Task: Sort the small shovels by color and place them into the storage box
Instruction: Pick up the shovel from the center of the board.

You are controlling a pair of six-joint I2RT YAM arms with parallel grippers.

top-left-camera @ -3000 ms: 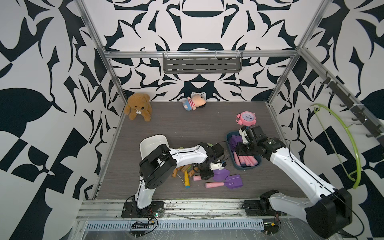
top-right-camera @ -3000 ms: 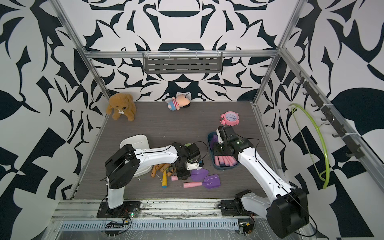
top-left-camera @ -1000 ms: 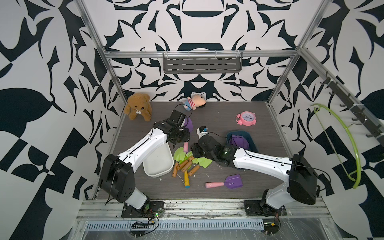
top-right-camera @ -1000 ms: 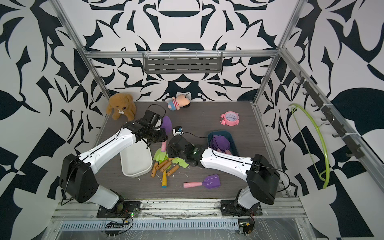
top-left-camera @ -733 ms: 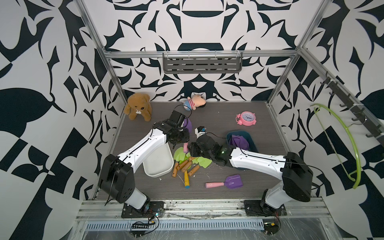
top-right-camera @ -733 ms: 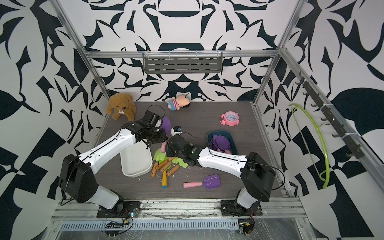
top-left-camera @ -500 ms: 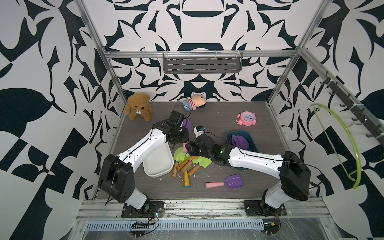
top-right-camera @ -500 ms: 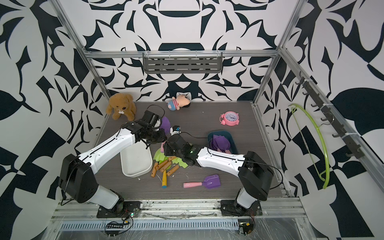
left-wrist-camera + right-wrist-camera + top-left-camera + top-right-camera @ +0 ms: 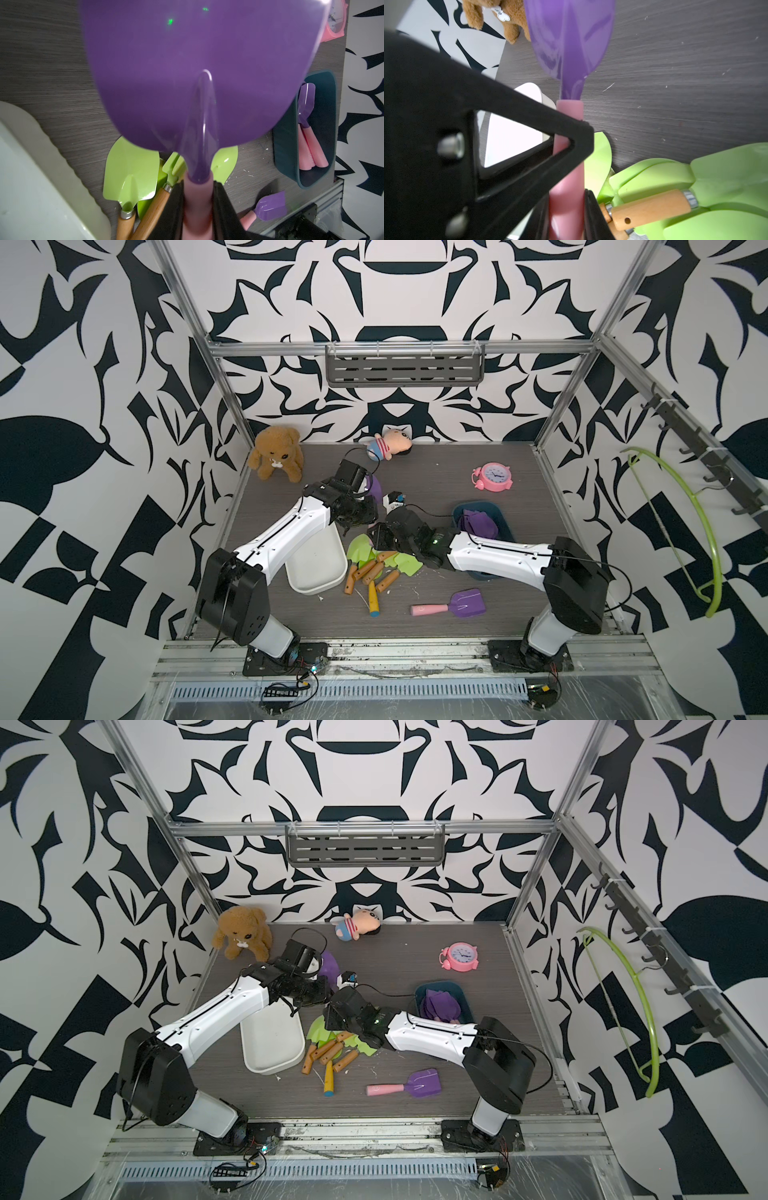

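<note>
Green shovels (image 9: 360, 549) heaped mid-table, white tray (image 9: 316, 572) just beside (tight gap), open floor (image 9: 436, 485) around pink clock (image 9: 493, 476)

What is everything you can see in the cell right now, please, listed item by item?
teddy bear: one, brown, back left.
doll: one, striped shirt, by the back wall.
alarm clock: one, pink, back right.
hanger: one, green, on the right wall.
shelf: one, grey, on the back wall.
white box: one, left of the pile.
blue box: one, right of centre.
boxed shovels: several, purple and pink, in the blue box.
green shovels: several, lime with brown handles, piled centrally.
yellow-handled shovel: one, blue tip, pile's front edge.
loose shovel: one, purple and pink, front right of the pile.
held shovel: one, purple and pink, between both grippers.
left gripper: black, shut on the held shovel's handle.
right gripper: black, shut on the same handle.
</note>
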